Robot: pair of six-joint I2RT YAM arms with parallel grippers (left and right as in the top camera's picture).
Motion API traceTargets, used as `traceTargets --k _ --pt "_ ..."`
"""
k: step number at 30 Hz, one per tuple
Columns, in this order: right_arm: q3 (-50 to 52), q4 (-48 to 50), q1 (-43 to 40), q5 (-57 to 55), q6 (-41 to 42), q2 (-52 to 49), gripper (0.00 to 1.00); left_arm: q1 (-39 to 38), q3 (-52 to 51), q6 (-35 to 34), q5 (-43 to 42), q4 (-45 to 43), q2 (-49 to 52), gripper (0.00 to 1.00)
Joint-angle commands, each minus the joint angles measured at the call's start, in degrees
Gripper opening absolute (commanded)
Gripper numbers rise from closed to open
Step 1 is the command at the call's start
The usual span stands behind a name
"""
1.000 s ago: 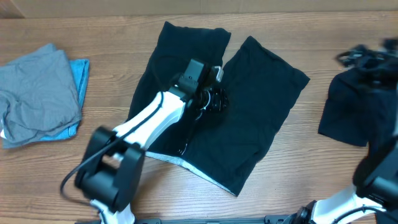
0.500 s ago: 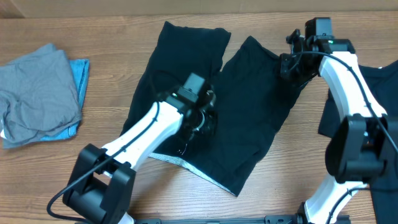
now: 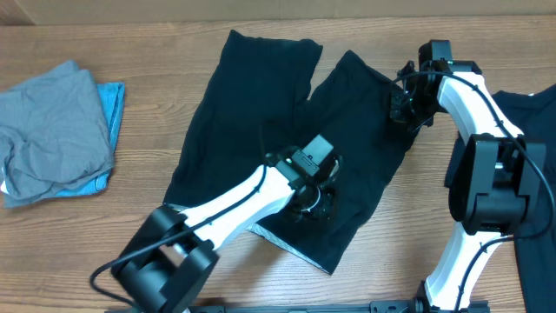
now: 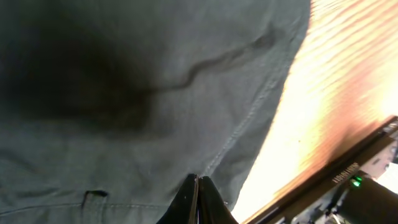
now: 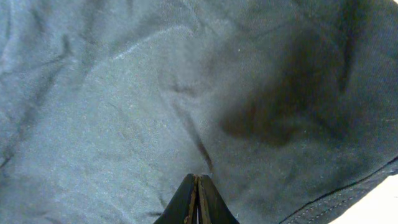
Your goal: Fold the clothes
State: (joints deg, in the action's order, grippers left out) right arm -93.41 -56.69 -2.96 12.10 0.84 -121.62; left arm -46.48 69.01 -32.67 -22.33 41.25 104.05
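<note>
Black pants [image 3: 252,104] lie spread on the table [image 3: 156,52]; left gripper [image 3: 311,203] and right gripper [image 3: 405,109] hover over them, fingers pressed together.

Table [image 3: 78,252]: light-brown wood-grain top, grain running left to right; it spans the whole overhead view.

Far edge: a paler tan strip [image 3: 261,7] runs along it — what it is cannot be determined.

Near edge: a black bar [image 4: 348,174] lies along the table, with small white lettering, illegible, and one lit green light [image 4: 356,182] just beside the lettering.
</note>
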Motion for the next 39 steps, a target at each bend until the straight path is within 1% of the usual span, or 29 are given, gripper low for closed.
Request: traceTargets --k 1,3,4,6,12,15,17,19,22,23,24,29,31,39 --pt "-0.28 -0.46 -0.11 -2.75 1.57 0.09 0.04 -1.20 -0.28 -1.88 -2.82 0.61 5.01 0.04" --pt "-0.20 -0.57 -0.11 -3.10 1.57 0.09 0.04 -0.94 -0.28 -1.14 -0.55 3.85 5.40 0.04" --pt "-0.13 -0.57 -0.11 -3.08 1.60 0.09 0.04 -0.15 -0.26 -1.18 2.51 6.47 5.16 0.04" --pt "0.13 -0.26 -0.11 -3.08 1.60 0.09 0.04 1.77 -0.24 -1.18 4.81 9.57 4.31 0.04" --pt "1.18 0.61 -0.11 -3.10 1.64 0.09 0.04 8.28 -0.26 -1.11 4.42 12.13 2.71 0.04" --pt "3.06 2.12 -0.11 -3.10 1.75 0.09 0.04 10.32 -0.28 1.73 0.74 12.15 2.71 0.04" --pt "4.72 3.67 -0.13 -3.10 1.81 0.09 0.04 10.32 -0.28 2.99 -0.46 12.15 2.71 0.04" --pt "6.58 5.33 -0.11 -3.08 2.43 0.09 0.07 9.53 -0.28 3.43 -0.35 12.33 2.71 0.04" --pt "8.87 6.08 -0.11 -3.10 3.10 0.09 0.07 7.98 -0.28 3.52 0.28 12.26 2.75 0.04" --pt "9.44 6.01 -0.11 -3.08 3.80 0.09 0.06 7.65 -0.28 3.54 0.48 12.26 2.75 0.04" --pt "9.88 5.75 -0.11 -3.04 3.93 0.09 0.04 7.43 -0.28 3.54 0.74 12.26 2.75 0.04" --pt "12.39 5.22 -0.11 -3.08 3.93 0.09 0.04 7.32 -0.33 4.39 1.95 12.31 2.75 0.04" --pt "13.22 4.31 -0.11 -3.08 5.14 0.09 0.04 7.28 -0.72 4.39 1.92 12.37 2.78 0.04" --pt "16.39 2.25 -0.11 -3.08 8.39 0.09 0.04 7.32 -5.77 4.35 2.01 7.98 2.78 0.05"
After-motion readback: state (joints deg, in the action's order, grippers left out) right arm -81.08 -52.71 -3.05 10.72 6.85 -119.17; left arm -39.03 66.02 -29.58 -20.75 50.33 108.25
